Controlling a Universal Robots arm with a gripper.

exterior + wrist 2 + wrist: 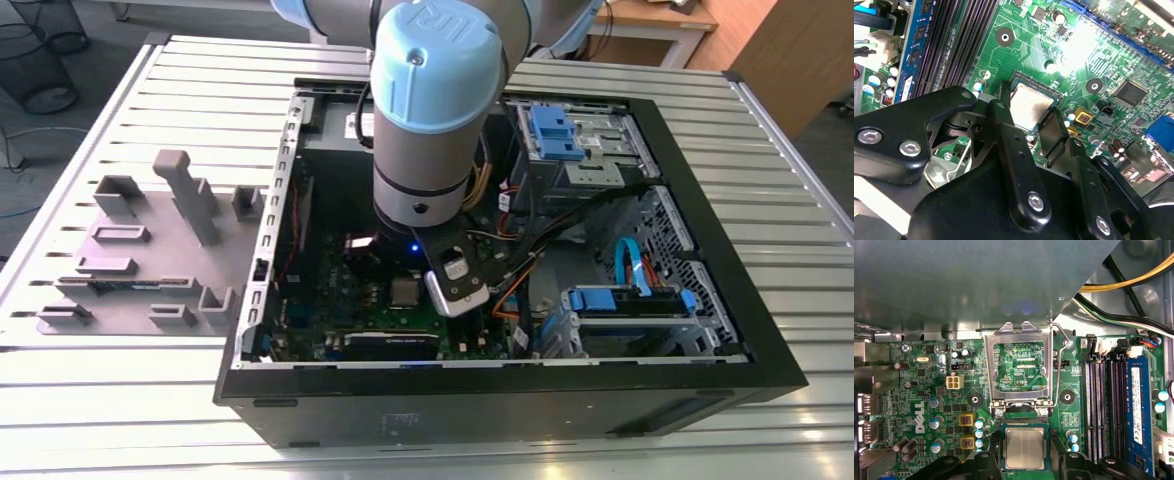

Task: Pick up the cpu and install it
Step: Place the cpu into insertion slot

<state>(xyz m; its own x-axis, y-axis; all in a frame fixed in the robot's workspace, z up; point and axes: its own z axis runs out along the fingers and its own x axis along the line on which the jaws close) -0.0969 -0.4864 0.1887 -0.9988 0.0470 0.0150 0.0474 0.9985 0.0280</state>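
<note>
The cpu (1024,448), a small square chip with a pale silver top, lies level in the motherboard socket (1023,424) in both wrist views. My gripper (1025,449) straddles it, and its black fingers (1002,112) sit against two opposite edges of the cpu (1030,104), shut on it. The socket's silver load plate (1019,365) stands swung open just beyond the chip, with its wire lever (1062,354) raised. In the exterior view the arm (430,150) reaches down into the open PC case (507,380).
Black memory slots (1101,405) and a blue memory stick (1136,410) run beside the socket. Yellow and black cables (1134,285) cross near the case wall. Grey stepped holder blocks (147,250) stand on the slatted table at the exterior view's left. Drive cages (574,140) with blue latches fill the case's right side.
</note>
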